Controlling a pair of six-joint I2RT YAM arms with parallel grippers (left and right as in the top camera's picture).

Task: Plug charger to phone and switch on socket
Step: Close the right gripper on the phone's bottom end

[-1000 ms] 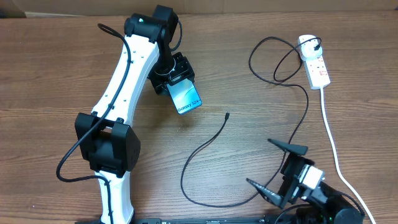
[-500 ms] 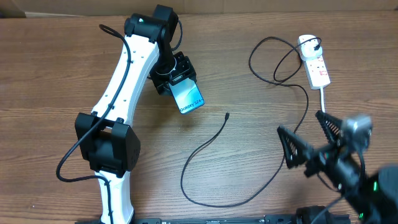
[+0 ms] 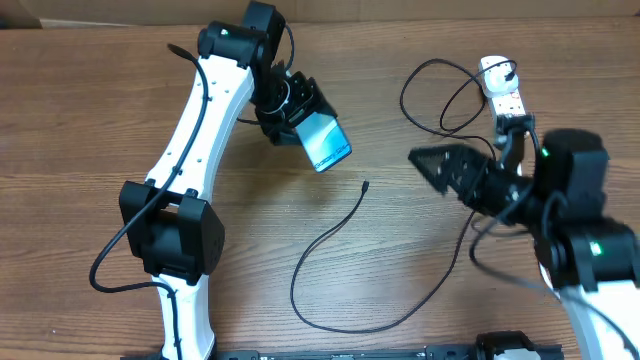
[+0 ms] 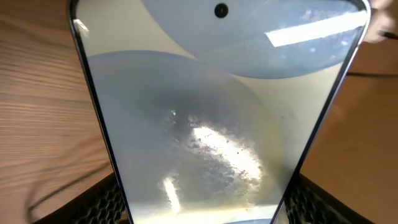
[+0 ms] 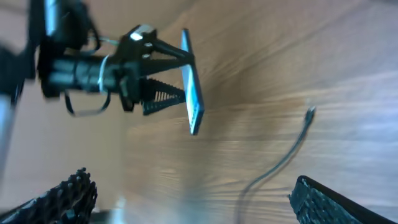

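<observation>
We see the left arm's white link rising from the near-left side of the table [image 3: 80, 120] to an elbow at the far edge, where the wrist folds back down and to the right. The left gripper [image 3: 298, 112] is clamped on one end of the phone [image 3: 326, 143], holding it tilted in the air with its pale blue screen facing up. The right arm reaches in from the right, and the right gripper [image 3: 440, 168] points left towards the phone with its fingers spread wide and nothing between them. The charger [image 3: 296, 285] lies loose on the table, its small plug tip [image 3: 365, 185] between the two grippers and touching neither. The socket [image 3: 502, 88] lies at the far right, partly behind the right arm.
</observation>
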